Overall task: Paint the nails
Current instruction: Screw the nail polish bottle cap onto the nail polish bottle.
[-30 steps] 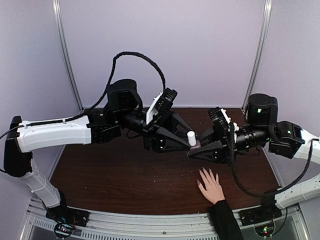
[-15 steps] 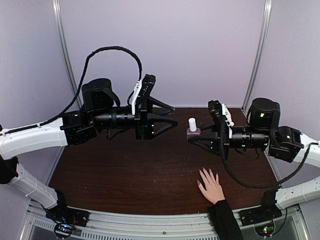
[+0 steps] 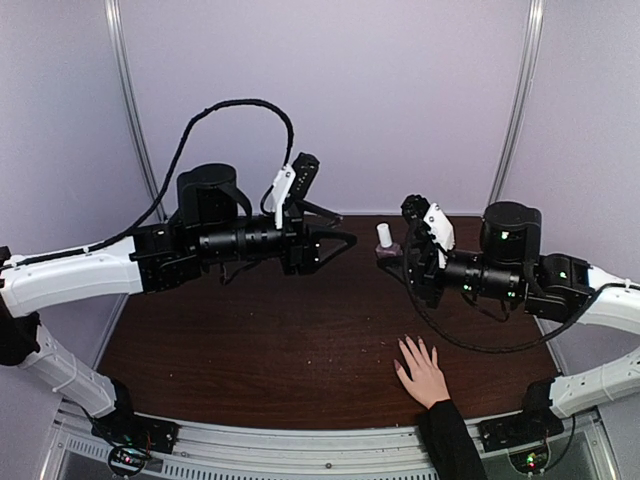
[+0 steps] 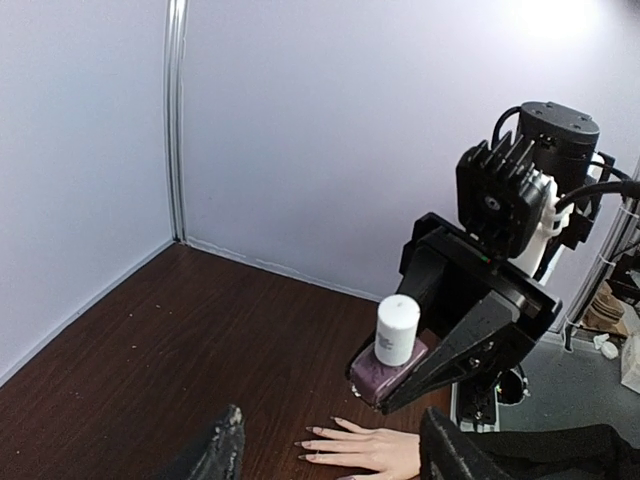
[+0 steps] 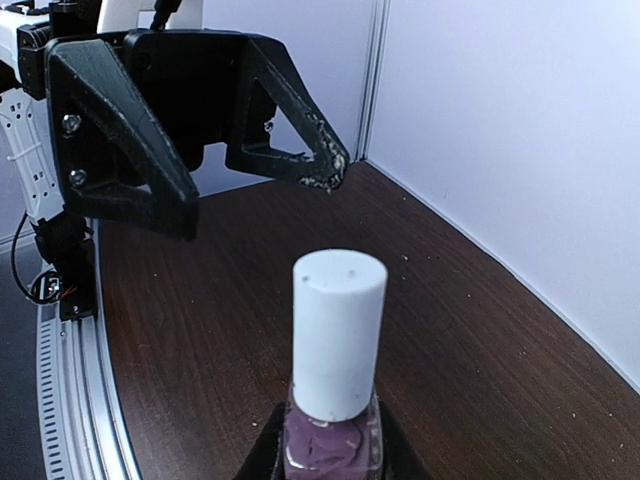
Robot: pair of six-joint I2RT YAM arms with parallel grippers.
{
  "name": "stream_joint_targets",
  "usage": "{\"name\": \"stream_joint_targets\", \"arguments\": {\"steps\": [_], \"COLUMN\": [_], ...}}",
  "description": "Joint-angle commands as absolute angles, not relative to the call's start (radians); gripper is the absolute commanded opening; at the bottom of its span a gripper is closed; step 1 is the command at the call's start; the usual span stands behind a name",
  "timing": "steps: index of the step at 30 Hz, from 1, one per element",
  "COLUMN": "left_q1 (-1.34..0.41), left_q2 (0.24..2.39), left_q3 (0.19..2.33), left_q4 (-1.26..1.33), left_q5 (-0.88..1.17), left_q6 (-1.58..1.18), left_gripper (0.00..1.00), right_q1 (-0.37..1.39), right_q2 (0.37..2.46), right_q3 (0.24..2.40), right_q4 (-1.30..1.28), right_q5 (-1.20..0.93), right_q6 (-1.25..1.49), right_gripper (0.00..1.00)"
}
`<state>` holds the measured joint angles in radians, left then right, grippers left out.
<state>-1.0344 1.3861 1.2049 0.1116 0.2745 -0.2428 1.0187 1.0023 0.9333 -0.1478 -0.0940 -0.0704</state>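
Observation:
A light-skinned hand [image 3: 423, 373] in a black sleeve lies flat on the brown table, fingers spread, near the front right. Its nails [image 4: 310, 446] are long and pointed. Above and behind it, my right gripper [image 3: 393, 256] is shut on a small bottle of purple polish [image 3: 385, 244] with a white cap [image 5: 339, 330], held upright. My left gripper [image 3: 347, 228] hovers to the bottle's left with its jaws open and nothing between them, facing the bottle [image 4: 392, 350] across a gap. In the right wrist view the left gripper [image 5: 260, 195] stands beyond the cap.
The dark wooden table [image 3: 250, 340] is walled by pale panels at the back and sides. A metal rail [image 3: 300, 450] runs along the front edge by the arm bases. The black sleeve [image 3: 450, 440] crosses that edge at the right.
My left gripper opened and drew back to the left. My right gripper carried the capped bottle down and toward the back.

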Motion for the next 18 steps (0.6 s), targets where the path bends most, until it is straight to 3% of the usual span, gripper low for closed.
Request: {"name": "stream_joint_targets", "arguments": {"steps": [1,8,18], "left_q1": [-1.045,-1.067,-1.074], "left_q2": [1.437,1.510,1.564], "left_q3": [1.257,1.308,1.348], "left_q4": [0.185,0.225,0.264], "left_q5": [0.311,0.327,0.322], "left_q6": [-0.288,-0.322,-0.356], "left_gripper": [0.60,0.57,0.46], "right_q1": [1.014,1.014,1.015], "right_q2": [1.013,1.042,1.065], "right_q3": [0.977,0.994,1.003], "right_q4": [-0.150,-0.163,-0.167], "right_q5": [-0.020,-0.011,-0.020], "right_q6": [-0.042,-0.032,-0.028], "right_gripper": [0.00,0.00,0.00]}}
